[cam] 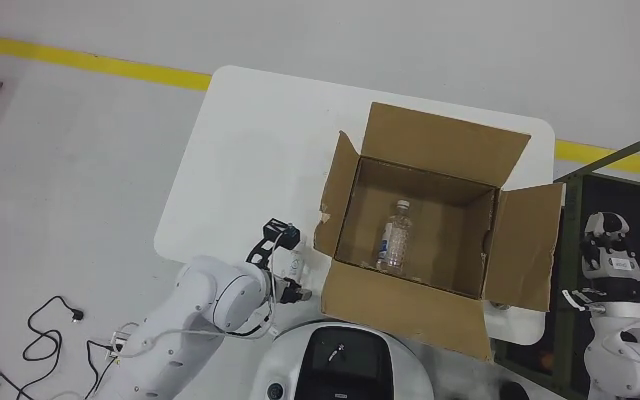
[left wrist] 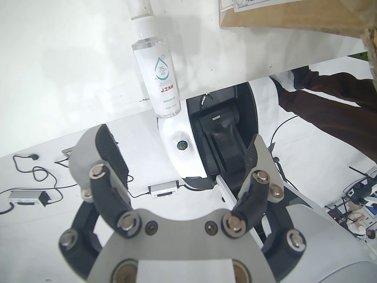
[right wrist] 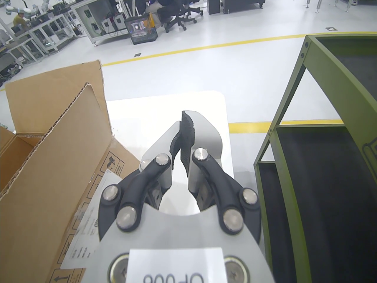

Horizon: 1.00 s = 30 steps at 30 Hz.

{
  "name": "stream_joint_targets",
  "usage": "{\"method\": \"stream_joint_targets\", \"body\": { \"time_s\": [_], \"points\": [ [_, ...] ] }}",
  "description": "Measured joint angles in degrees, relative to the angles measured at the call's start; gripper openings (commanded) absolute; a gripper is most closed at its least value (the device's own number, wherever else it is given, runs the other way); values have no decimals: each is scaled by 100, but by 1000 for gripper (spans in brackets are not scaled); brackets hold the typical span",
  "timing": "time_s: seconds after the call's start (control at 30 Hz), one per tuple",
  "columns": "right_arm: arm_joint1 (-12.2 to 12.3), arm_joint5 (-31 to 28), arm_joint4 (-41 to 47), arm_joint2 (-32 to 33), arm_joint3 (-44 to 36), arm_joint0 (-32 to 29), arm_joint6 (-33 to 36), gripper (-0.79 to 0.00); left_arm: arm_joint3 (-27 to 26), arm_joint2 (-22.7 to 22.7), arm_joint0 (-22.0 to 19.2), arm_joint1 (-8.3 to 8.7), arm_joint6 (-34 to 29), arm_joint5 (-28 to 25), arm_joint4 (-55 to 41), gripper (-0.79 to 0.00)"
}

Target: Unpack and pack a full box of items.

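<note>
Box (cam: 400, 297) open on white table (cam: 260, 150), flaps folded out. Clear water bottle (cam: 397, 238) lying flat on box floor. Spray bottle (left wrist: 156, 69) lying on its side on table at edge nearest robot, near box corner, not touching it. Left gripper (left wrist: 179, 136) close by spray bottle, apart from it, fingers spread wide, nothing between them. Right gripper (right wrist: 184, 131) at table's right end, between box flap and green cart (right wrist: 294, 89), fingers pressed together, empty.

The open corrugated cardboard box (cam: 440, 140) is plain brown, the rounded tabletop (cam: 260, 150) white. The slim plastic spray bottle (left wrist: 156, 72) has a white label with a teal droplet and red lettering.
</note>
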Motion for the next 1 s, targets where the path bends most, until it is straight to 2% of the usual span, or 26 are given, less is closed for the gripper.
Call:
{"method": "stream_joint_targets", "body": {
  "time_s": [0.27, 0.5, 0.77, 1.0],
  "points": [
    [0, 0, 0, 0, 0, 0, 0, -785, 42, 484, 16, -61, -55, 297, 792, 0],
    [0, 0, 0, 0, 0, 0, 0, -785, 305, 833, -254, -203, 74, 573, 1002, 0],
    [0, 0, 0, 0, 0, 0, 0, -785, 890, 1068, -618, -388, 141, 895, 925, 0],
    [0, 0, 0, 0, 0, 0, 0, -785, 1269, 1161, -778, -482, 125, 886, 1270, 0]
  ]
}}
